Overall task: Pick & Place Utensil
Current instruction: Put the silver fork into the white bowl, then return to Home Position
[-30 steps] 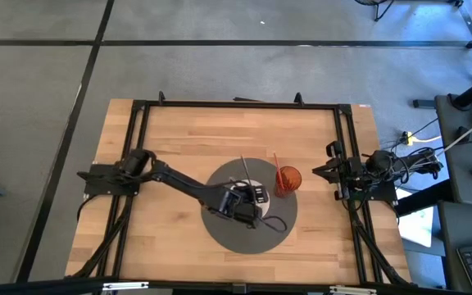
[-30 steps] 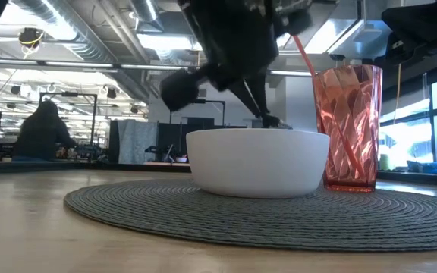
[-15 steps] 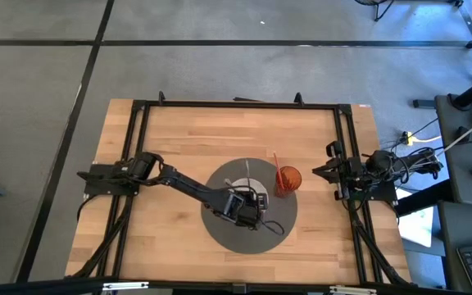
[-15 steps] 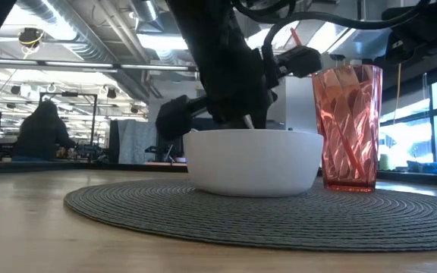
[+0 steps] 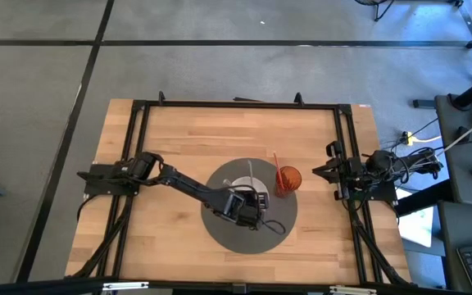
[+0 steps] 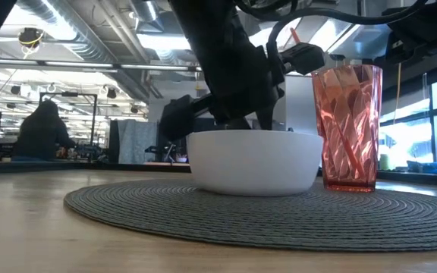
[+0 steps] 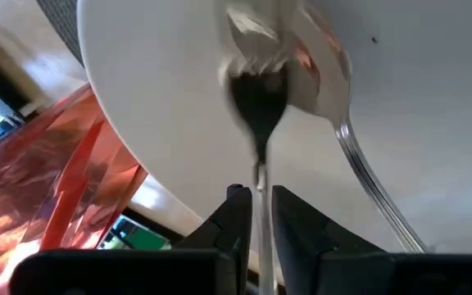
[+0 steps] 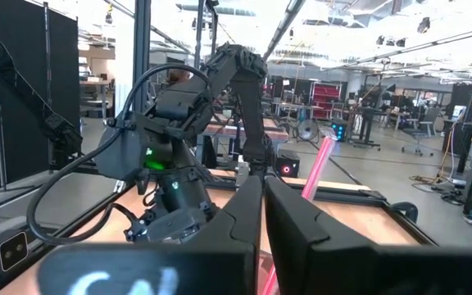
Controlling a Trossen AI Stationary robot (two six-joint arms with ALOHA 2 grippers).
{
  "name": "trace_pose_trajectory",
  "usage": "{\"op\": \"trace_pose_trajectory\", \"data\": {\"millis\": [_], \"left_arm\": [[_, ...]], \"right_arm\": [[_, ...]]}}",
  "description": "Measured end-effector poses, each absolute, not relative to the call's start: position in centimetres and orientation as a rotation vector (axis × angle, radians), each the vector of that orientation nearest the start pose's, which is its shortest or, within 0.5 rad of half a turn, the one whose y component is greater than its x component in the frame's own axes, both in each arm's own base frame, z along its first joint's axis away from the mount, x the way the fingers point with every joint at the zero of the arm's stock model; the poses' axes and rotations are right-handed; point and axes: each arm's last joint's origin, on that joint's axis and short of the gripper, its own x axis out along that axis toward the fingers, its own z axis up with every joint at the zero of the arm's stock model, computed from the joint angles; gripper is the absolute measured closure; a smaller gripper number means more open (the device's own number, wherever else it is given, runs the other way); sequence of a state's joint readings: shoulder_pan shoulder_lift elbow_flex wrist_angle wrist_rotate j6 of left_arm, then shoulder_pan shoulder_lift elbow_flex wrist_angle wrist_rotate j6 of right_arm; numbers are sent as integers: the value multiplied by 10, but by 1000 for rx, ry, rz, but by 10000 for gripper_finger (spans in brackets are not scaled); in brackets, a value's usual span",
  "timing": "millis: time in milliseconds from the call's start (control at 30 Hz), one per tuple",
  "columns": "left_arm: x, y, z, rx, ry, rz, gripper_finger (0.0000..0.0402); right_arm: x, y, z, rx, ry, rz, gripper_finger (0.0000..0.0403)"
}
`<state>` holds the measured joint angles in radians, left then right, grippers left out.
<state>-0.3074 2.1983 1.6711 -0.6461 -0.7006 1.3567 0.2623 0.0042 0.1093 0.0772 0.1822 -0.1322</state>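
Observation:
A white bowl point(image 5: 234, 172) point(image 6: 253, 163) stands on a round grey placemat point(image 5: 220, 229), with a red tumbler point(image 5: 288, 179) point(image 6: 347, 125) holding a pink straw point(image 5: 276, 166) to its right. My left gripper point(image 5: 248, 201) point(image 7: 256, 192) reaches down into the bowl and is starting to open around a metal spoon point(image 7: 256, 106). A second metal spoon point(image 7: 322, 70) lies in the bowl. In the high view a thin handle point(image 5: 251, 168) sticks out over the bowl's far rim. My right gripper point(image 5: 334, 172) point(image 8: 262, 205) waits shut at the table's right edge. My left gripper has the spoon's thin handle point(image 7: 259, 176) between its two opening fingers, just behind the spoon's head. The fingers come from above, pointing down into the bowl, and lie along the handle. The spoon's head is down inside the bowl; whether it touches the bottom I cannot tell.
The tumbler stands close to the bowl's right side on the placemat point(image 6: 241, 216). A black frame point(image 5: 236, 105) runs round the wooden table top point(image 5: 179, 135). A person point(image 6: 44, 129) sits far off in the room behind.
My left gripper has come down from above the bowl into it, and is starting to open around the spoon, and the arm has moved a little toward the table's near edge. The thin handle over the bowl's far rim has swung slightly to the right.

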Motion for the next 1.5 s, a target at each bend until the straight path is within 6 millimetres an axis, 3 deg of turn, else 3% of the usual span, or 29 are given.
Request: {"op": "trace_pose_trajectory", "data": {"millis": [100,267,400,467,567,667,767,900,1033,1167,1333,1500], "left_arm": [[436,-120,164,1796,1190,-391,350],[437,-127,176,1900,1217,-178,348],[424,-133,213,1843,1197,-50,361],[408,-132,236,1776,1197,-17,372],[378,-123,274,1515,1166,32,391],[341,-100,319,1020,1126,-40,399],[303,-74,337,606,1084,-147,399],[255,-58,333,511,864,-141,401],[214,-48,320,484,440,-224,400],[180,-28,307,384,75,-69,401],[141,-15,286,324,-31,3,400],[104,-16,271,326,-58,-120,400]], "right_arm": [[86,18,207,-92,-182,68,382],[86,18,207,-92,-182,68,382],[86,18,207,-92,-176,68,382],[87,18,206,-93,-169,70,382],[87,18,205,-90,-163,71,383],[87,18,205,-107,-161,70,396],[87,18,205,-115,-161,71,397],[87,18,205,-130,-162,68,399],[87,17,207,-144,-177,49,400],[86,13,209,-136,-187,16,401],[86,9,210,-128,-140,16,401],[86,8,209,-100,-134,49,402]]}}
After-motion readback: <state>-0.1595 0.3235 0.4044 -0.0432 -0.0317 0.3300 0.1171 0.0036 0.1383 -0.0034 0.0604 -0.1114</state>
